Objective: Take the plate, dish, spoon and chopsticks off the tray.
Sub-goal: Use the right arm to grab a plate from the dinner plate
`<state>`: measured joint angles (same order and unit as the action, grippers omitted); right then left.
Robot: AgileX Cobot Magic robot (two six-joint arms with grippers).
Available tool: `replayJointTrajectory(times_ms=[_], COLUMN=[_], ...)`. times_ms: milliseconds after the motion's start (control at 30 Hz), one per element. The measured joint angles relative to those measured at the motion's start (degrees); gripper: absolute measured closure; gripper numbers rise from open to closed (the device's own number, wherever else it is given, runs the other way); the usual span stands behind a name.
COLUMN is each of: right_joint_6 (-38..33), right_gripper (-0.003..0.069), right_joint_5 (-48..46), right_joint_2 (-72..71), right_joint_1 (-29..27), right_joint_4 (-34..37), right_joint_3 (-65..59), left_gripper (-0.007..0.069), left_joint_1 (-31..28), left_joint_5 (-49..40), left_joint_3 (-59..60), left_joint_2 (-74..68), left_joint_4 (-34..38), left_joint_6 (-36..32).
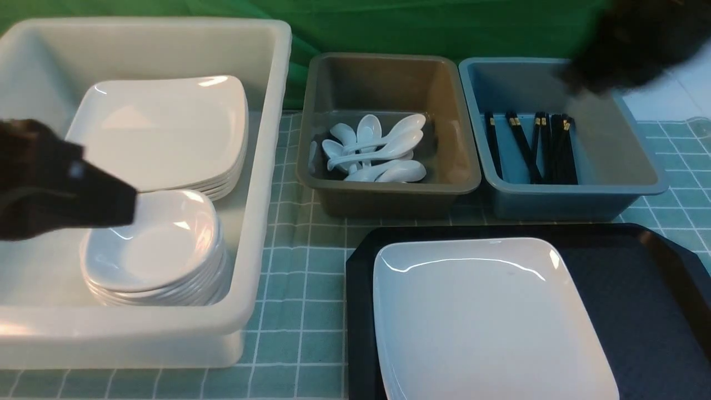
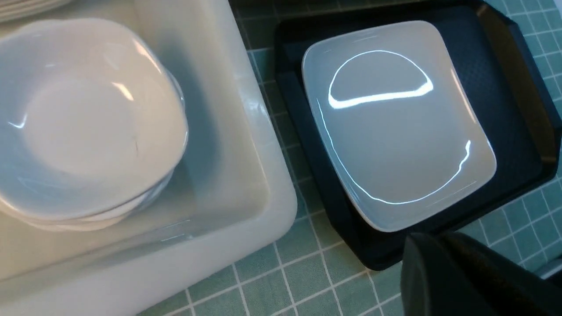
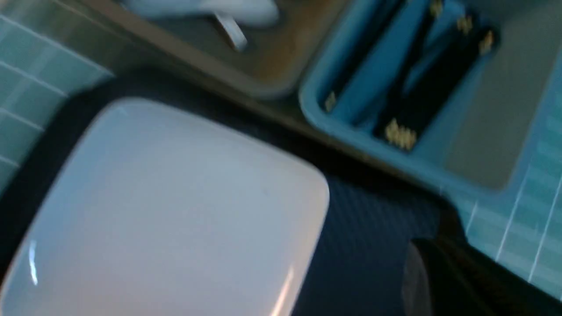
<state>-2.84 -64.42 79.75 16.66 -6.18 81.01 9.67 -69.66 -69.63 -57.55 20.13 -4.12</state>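
Front view, progress: only the plate (image 1: 489, 316) is seen left on the tray (image 1: 627, 278). No dish, spoon or chopsticks are seen there, so the task is judged nearly done.
Front view, white tub (image 1: 266, 166): a stack of square plates (image 1: 161, 128) is held at the back and a stack of dishes (image 1: 150, 244) at the front.
Front view, grey bin (image 1: 383, 83): spoons (image 1: 377, 150) are piled inside.
Front view, blue bin (image 1: 611, 150): chopsticks (image 1: 533, 147) are laid inside.
Front view, left gripper (image 1: 125, 208): closed, nothing seen held, placed over the dishes.
Front view, right gripper (image 1: 589, 78): blurred above the blue bin, closed, nothing seen held.
Left wrist view, plate: lies flat on the tray, toward the side nearer the white tub.
Right wrist view, blurred: the plate is seen on the tray, with the chopsticks in the blue bin beyond.
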Motion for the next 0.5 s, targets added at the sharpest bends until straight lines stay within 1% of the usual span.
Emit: replayJointTrajectory(times_ms=[67,100,133,167,200,233,333,433,500], right_joint_6=[0.0,-0.1,-0.1,-0.2,-0.8,-1.1,-1.4,-2.1,-2.3], right_gripper=[0.0573,0.0536,0.0477,0.0438,0.0355,0.0299,0.0158,0.0085,0.0069], right_joint_5=[1.0,2.5,4.0,5.9,9.0,12.0,20.6,27.1,29.7], right_joint_2=[-1.7,-2.1,-2.3,-2.3,-2.3,-2.2,-1.6,-0.1,1.1], right_joint_1=[-5.4,-7.2,-8.7,-9.7,-10.6,-10.8,-11.0,-11.0,-11.0], right_joint_4=[3.4,5.0,7.0,8.1,10.2,11.6,16.1,19.9,21.5], right_joint_3=[-10.1,-14.0,-17.9,-21.5,-26.6,-29.0,-36.5,-41.0,-42.3], left_gripper=[0.0615,0.0615,0.0615,0.0615,0.0615,0.0615,0.0615,0.0615,0.0615], left_joint_1=[1.9,2.5,3.7,5.0,7.6,9.1,13.1,16.7,18.5], left_joint_5=[0.9,1.4,1.7,2.3,3.3,3.9,5.6,6.1,6.1], left_joint_3=[0.0,0.0,0.0,0.0,0.0,0.0,0.0,0.0,0.0], left_joint_2=[-1.7,-2.2,-2.7,-3.4,-4.8,-5.6,-8.5,-11.1,-12.8], left_joint_4=[-0.6,-1.1,-1.6,-2.0,-3.1,-3.9,-5.7,-7.4,-8.3], left_joint_6=[-0.1,-0.1,0.1,0.3,1.1,1.7,3.3,4.5,4.7])
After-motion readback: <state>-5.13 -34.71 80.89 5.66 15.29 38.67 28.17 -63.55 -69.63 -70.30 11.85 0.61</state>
